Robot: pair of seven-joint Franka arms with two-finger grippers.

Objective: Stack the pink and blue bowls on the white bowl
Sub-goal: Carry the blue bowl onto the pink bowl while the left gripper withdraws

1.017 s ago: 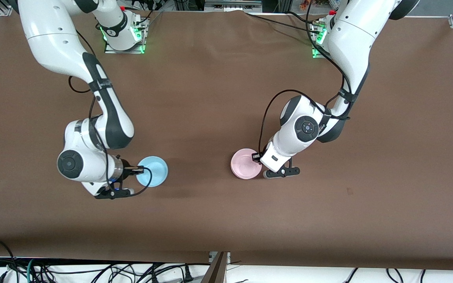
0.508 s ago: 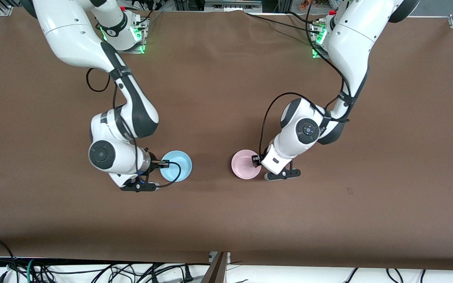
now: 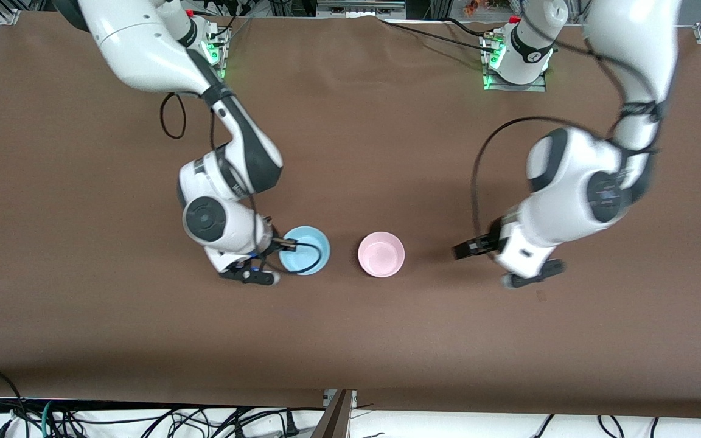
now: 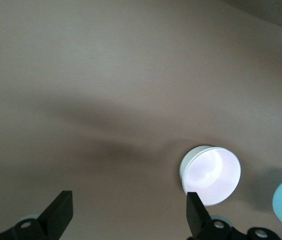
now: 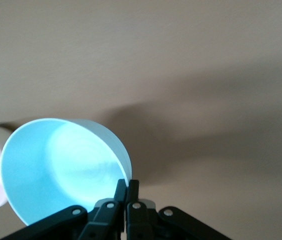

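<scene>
**Blue bowl on its way to the pink-topped stack**

The right gripper (image 3: 285,245) has its fingers pinched tight on the rim of the blue bowl (image 3: 305,250), carrying it tilted over the worktop (image 3: 350,152), just beside the pink bowl (image 3: 381,253) on the right arm's end. The right wrist view shows the grip plainly: both fingers (image 5: 126,192) closed thin on the bowl's edge, the bowl's mouth canted up toward the camera.

The pink bowl sits upright near the middle of the worktop. In the left wrist view a white wall shows under its pale inside, so it appears to be nested in the white bowl (image 4: 187,165) already, though that is a judgement from a thin edge.

The left gripper (image 3: 467,249) hangs over bare worktop toward the left arm's end, fingers spread wide, holding nothing; that arm is pulling away.

For a clean stack, the right arm should centre the blue bowl over the pink one, level it out, lower until rims nest, then let go. Releasing it tilted risks a lopsided seat or nudging the stack.
</scene>
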